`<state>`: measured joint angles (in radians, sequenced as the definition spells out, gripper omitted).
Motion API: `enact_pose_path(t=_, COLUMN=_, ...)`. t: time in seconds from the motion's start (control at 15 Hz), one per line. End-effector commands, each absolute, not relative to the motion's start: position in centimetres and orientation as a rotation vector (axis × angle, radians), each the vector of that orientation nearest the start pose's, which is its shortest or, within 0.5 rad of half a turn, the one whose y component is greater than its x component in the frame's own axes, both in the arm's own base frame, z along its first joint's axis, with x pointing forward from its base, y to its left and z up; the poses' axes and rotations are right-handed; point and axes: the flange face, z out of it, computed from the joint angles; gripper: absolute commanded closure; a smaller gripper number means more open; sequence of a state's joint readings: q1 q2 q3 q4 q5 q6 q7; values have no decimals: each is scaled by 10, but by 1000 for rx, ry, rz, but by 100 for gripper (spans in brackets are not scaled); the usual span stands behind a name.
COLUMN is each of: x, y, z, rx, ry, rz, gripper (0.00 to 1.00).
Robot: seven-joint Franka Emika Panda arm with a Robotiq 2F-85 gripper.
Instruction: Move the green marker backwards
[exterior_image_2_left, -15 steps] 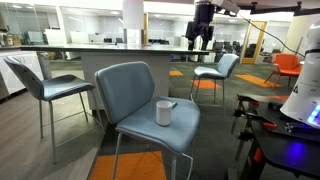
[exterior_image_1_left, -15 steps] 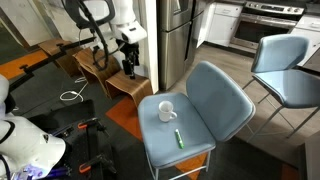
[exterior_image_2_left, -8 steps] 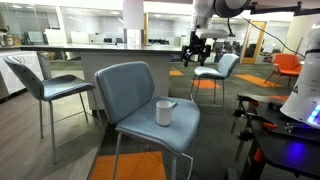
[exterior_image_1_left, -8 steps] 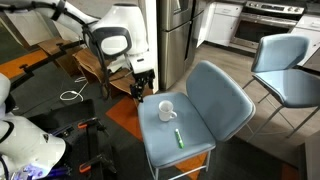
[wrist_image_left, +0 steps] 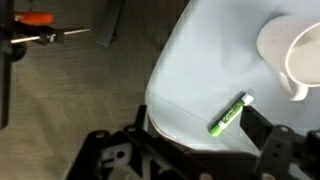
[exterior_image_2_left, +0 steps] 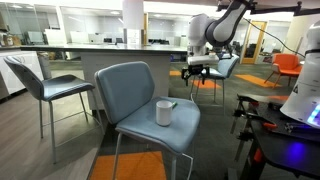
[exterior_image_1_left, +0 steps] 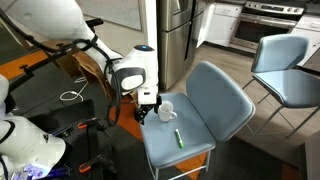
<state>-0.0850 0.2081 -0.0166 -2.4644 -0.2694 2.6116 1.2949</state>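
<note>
The green marker (exterior_image_1_left: pixel 179 138) lies on the seat of a blue-grey chair (exterior_image_1_left: pixel 196 150), near its front edge. It also shows in the wrist view (wrist_image_left: pixel 230 113), lying at a slant. A white mug (exterior_image_1_left: pixel 167 110) stands on the seat behind it and shows in an exterior view (exterior_image_2_left: pixel 164 112) and at the top right of the wrist view (wrist_image_left: pixel 290 55). My gripper (exterior_image_1_left: pixel 148 108) hangs at the seat's side, beside the mug, and shows in an exterior view (exterior_image_2_left: pixel 200 68). In the wrist view the gripper (wrist_image_left: pixel 197 125) is open and empty, with the marker close to one finger.
A second blue-grey chair (exterior_image_1_left: pixel 285 60) stands further back by the kitchen units. A wooden shelf (exterior_image_1_left: pixel 95 62) and cables lie behind the arm. Another chair (exterior_image_2_left: pixel 50 88) and a long counter (exterior_image_2_left: pixel 90 48) are on one side. A white machine (exterior_image_2_left: pixel 305 100) stands at the frame edge.
The arm has swung down from high behind the chair to the side of the seat. The gripper is now low beside the mug. The marker and mug have not moved.
</note>
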Motion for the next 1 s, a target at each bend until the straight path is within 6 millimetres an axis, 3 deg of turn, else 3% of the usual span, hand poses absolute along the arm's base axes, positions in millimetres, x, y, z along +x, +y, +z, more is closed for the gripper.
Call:
enact_pose_path(t=0.0, x=495, y=-46, z=172, rx=-2698, ry=1850, rz=-22, gripper=0)
enact_pose_path(t=0.07, x=482, y=-46, z=183, rx=-2723, ry=1831, rz=-18, gripper=0)
enact_pose_path(t=0.2, x=491, y=-47, z=168, rx=-2715, ry=1846, rz=-5, gripper=0)
enact_pose_path(t=0.47, x=495, y=-49, z=168, rx=-2716, ry=1867, rz=-25, gripper=0)
enact_pose_path(t=0.93, x=525, y=-74, z=116, rx=-2552, ry=2026, rz=48, gripper=0)
